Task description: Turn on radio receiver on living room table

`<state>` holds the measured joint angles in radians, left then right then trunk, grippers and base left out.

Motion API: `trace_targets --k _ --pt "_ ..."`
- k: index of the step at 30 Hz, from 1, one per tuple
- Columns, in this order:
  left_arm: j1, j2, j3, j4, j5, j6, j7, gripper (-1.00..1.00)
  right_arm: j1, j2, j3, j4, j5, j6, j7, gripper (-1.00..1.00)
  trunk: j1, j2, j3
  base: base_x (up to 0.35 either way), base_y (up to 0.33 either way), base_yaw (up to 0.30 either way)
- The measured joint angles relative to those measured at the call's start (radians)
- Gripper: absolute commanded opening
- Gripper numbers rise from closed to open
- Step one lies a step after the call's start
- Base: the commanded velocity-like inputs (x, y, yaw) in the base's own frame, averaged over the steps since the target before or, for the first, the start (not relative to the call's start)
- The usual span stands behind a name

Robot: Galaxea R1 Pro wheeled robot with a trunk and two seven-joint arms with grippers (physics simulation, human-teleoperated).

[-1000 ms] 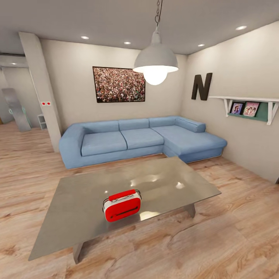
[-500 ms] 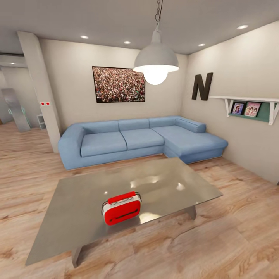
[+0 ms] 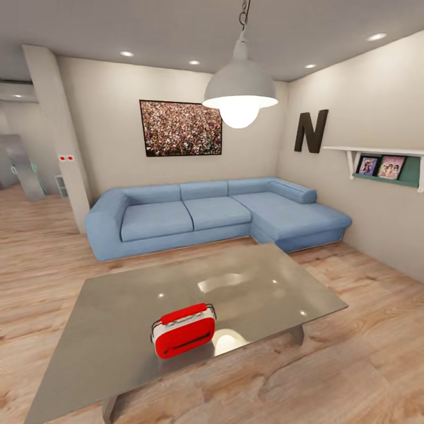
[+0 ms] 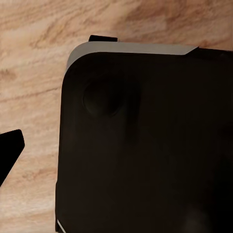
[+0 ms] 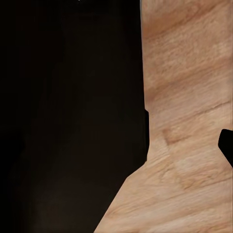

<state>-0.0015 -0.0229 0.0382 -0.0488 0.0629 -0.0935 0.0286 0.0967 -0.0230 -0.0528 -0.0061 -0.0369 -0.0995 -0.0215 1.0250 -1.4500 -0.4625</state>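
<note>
The red radio receiver [image 3: 184,331] with white trim and a thick red handle stands upright near the front edge of the table [image 3: 259,277], a low, wide table with a glossy grey top. The radio's slotted side faces me; its dial is hidden. Around the table is the living room, with a light wood floor, a blue corner sofa [image 3: 206,215], a framed crowd picture [image 3: 181,128] and a white dome pendant lamp [image 3: 240,91]. In each wrist view a single dark fingertip [image 4: 9,153] [image 5: 226,145] juts in over the wood floor beside the robot's dark body [image 4: 145,145].
A white pillar [image 3: 56,135] stands at the left, with an open passage behind it. On the right wall hang a black letter N [image 3: 310,131] and a shelf with photos [image 3: 383,166]. Wood floor [image 3: 365,365] surrounds the table on all sides.
The whole head view has shifted: the camera has come closer to the table, and the radio and table now look larger and lower in the picture. The radio has not moved on the table.
</note>
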Motion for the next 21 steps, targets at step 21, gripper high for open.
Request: trace_targets --k 21 --pt "0.0 0.0 0.0 0.0 0.0 0.0 0.001 1.0 0.0 -0.002 0.004 0.0 0.002 -0.002 0.006 1.0 0.0 0.0 -0.004 0.001 0.0 0.263"
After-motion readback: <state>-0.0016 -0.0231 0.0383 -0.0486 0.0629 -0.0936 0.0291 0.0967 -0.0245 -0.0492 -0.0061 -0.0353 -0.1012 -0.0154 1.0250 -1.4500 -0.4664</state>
